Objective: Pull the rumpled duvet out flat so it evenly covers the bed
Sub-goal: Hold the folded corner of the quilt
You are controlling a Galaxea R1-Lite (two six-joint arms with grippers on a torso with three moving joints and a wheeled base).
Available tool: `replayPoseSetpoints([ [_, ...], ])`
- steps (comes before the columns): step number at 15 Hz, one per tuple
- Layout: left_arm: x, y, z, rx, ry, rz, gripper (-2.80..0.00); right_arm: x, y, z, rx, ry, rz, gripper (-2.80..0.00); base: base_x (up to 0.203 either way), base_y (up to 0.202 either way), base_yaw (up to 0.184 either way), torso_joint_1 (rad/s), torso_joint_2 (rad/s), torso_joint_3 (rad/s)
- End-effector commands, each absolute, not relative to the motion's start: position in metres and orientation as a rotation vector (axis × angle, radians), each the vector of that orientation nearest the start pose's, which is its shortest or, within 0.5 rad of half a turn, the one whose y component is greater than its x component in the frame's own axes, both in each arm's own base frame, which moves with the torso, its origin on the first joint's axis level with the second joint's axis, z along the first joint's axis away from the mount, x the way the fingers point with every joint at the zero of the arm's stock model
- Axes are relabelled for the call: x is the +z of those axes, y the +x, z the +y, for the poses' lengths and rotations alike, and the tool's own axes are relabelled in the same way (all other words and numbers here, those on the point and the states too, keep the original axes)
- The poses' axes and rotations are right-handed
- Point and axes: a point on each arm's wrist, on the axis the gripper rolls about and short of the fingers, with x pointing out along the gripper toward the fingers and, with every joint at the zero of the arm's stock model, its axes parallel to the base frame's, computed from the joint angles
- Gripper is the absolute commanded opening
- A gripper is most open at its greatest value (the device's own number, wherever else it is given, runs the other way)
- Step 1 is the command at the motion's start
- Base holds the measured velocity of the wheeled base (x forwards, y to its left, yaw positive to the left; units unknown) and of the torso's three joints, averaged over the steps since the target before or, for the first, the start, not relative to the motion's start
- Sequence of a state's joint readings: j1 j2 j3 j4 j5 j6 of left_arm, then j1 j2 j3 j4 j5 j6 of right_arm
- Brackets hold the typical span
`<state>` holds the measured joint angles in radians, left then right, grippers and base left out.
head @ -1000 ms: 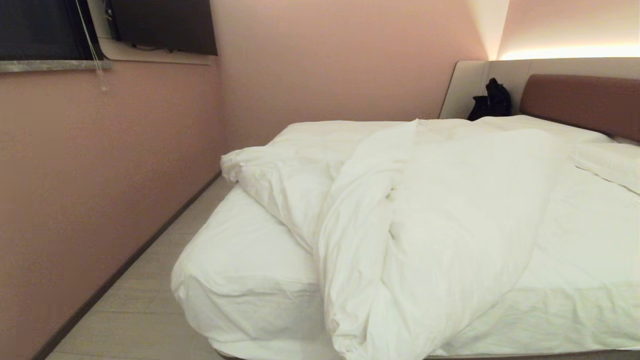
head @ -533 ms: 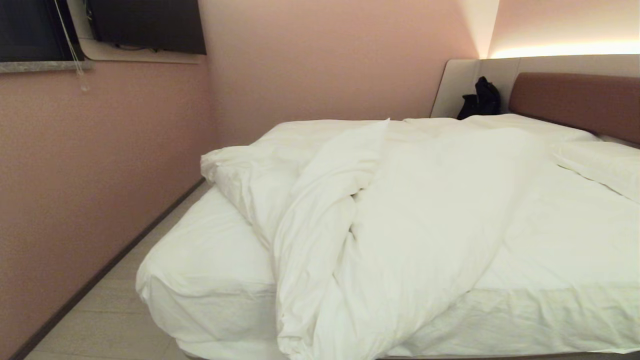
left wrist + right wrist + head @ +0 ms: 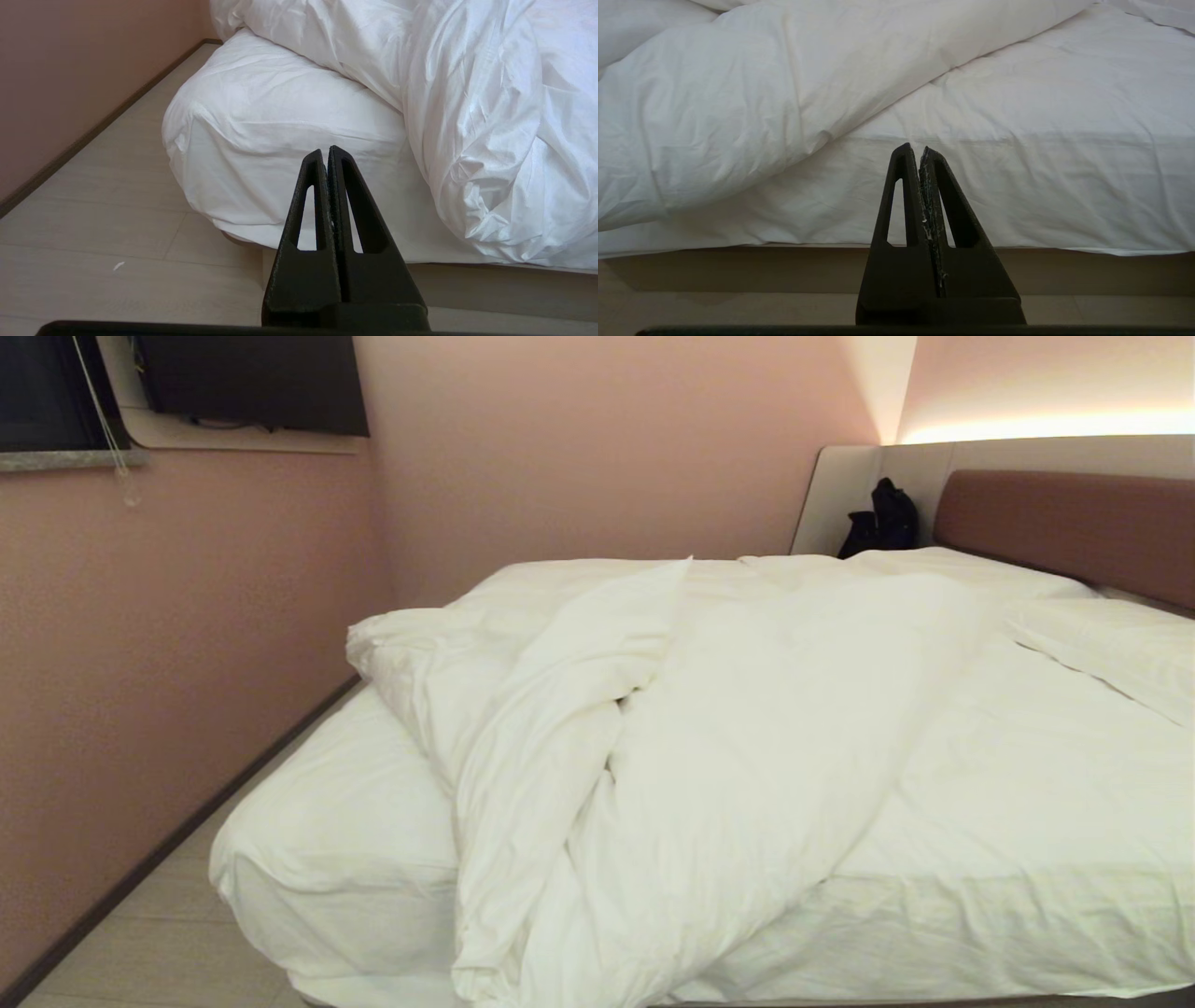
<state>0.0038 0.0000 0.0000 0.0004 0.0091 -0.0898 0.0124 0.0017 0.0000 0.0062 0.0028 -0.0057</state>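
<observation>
Although neither arm shows in the head view, the wrist views put both pincers low in front of the near side of the bed [image 3: 317, 821], and everything can be placed from its near-left corner. Just in front of that corner hangs the left pincer [image 3: 325, 154], clenched on nothing, facing bare fitted sheet [image 3: 280, 121]. To the right of the corner the duvet [image 3: 709, 728] lies bunched in a long ridge, its long axis running diagonally from the far side of the bed down to the near edge, where a fat fold spills over the mattress side. Further right again the right pincer [image 3: 915, 151] is likewise clenched and empty, facing the mattress side with the ridge's sloping flank up and to its left. Judging by this, the hanging fold sits between the two pincers, somewhat nearer the left one, and the duvet would need drawing outward both ways, toward the bare corner and toward the uncovered sheet beside the pillows [image 3: 1111, 649].
</observation>
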Motion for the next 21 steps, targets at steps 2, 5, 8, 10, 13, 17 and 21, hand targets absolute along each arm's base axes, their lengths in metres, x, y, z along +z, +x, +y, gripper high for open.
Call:
replayPoseSetpoints([
  [2, 0.0755, -0.0228, 0.0001, 0.014, -0.091, -0.001, -2.8, 0.0749, -0.0227, -0.0002, 0.017, -0.006, 0.008, -2.8, 0.0, 0.0, 0.0, 0.0, 0.0, 0.0],
  [5, 0.0755, -0.0228, 0.0001, 0.012, -0.091, -0.001, -2.8, 0.0749, -0.0227, -0.0002, 0.017, -0.006, 0.008, -2.8, 0.0, 0.0, 0.0, 0.0, 0.0, 0.0],
  [8, 0.0755, -0.0228, 0.0001, 0.014, -0.089, -0.001, -2.8, 0.0749, -0.0227, -0.0002, 0.017, -0.006, 0.008, -2.8, 0.0, 0.0, 0.0, 0.0, 0.0, 0.0],
  [10, 0.0755, -0.0228, 0.0001, 0.014, -0.091, -0.001, -2.8, 0.0749, -0.0227, -0.0002, 0.017, -0.006, 0.008, -2.8, 0.031, 0.0, 0.002, -0.005, 0.0, 0.0],
  [13, 0.0755, -0.0228, 0.0001, 0.014, -0.092, -0.001, -2.8, 0.0749, -0.0227, -0.0002, 0.017, -0.006, 0.008, -2.8, 0.19, 0.0, -0.002, 0.004, 0.01, 0.0],
  [17, 0.0755, -0.0228, 0.0001, 0.014, -0.092, -0.001, -2.8, 0.0749, -0.0227, -0.0002, 0.017, -0.006, 0.008, -2.8, 0.198, 0.0, -0.001, 0.004, 0.0, 0.001],
  [21, 0.0755, -0.0228, 0.0001, 0.014, -0.091, -0.001, -2.8, 0.0749, -0.0227, -0.0002, 0.017, -0.006, 0.008, -2.8, 0.076, 0.0, 0.001, 0.003, 0.0, 0.002],
])
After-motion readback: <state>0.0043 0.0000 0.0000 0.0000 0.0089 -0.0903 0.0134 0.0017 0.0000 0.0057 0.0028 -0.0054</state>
